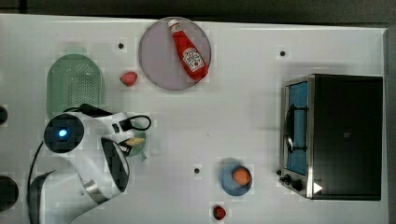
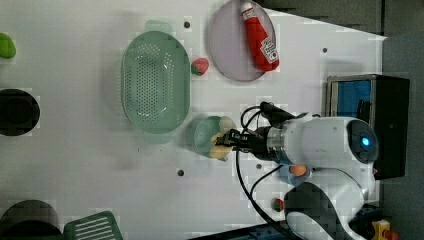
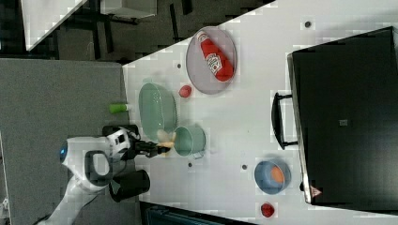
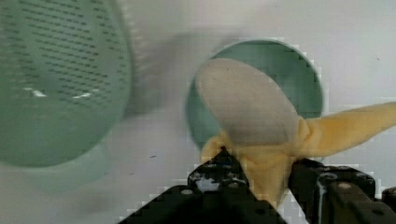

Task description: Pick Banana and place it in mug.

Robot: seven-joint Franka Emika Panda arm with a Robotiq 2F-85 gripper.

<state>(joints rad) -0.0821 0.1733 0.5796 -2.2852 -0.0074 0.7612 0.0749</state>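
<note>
My gripper (image 4: pixel 261 170) is shut on the pale-yellow toy banana (image 4: pixel 254 119), whose peel flaps spread out to the side. The banana hangs just above the rim of the small green mug (image 4: pixel 299 79). The left view has the banana (image 2: pixel 219 142) at the mug's (image 2: pixel 206 134) edge nearest the gripper (image 2: pixel 231 140). In the right view the banana (image 3: pixel 165 138) sits between the gripper (image 3: pixel 157 149) and the mug (image 3: pixel 190 139). The top view has the banana (image 1: pixel 135 140) over the mug (image 1: pixel 138 148), mostly covered by the arm.
A pale-green perforated colander (image 1: pixel 74 84) lies close beside the mug. A grey plate (image 1: pixel 159 60) holds a ketchup bottle (image 1: pixel 188 52), with a strawberry (image 1: pixel 129 78) nearby. A blue bowl (image 1: pixel 229 184) holds an orange ball (image 1: pixel 241 176). A toaster oven (image 1: pixel 334 135) stands at the top view's right.
</note>
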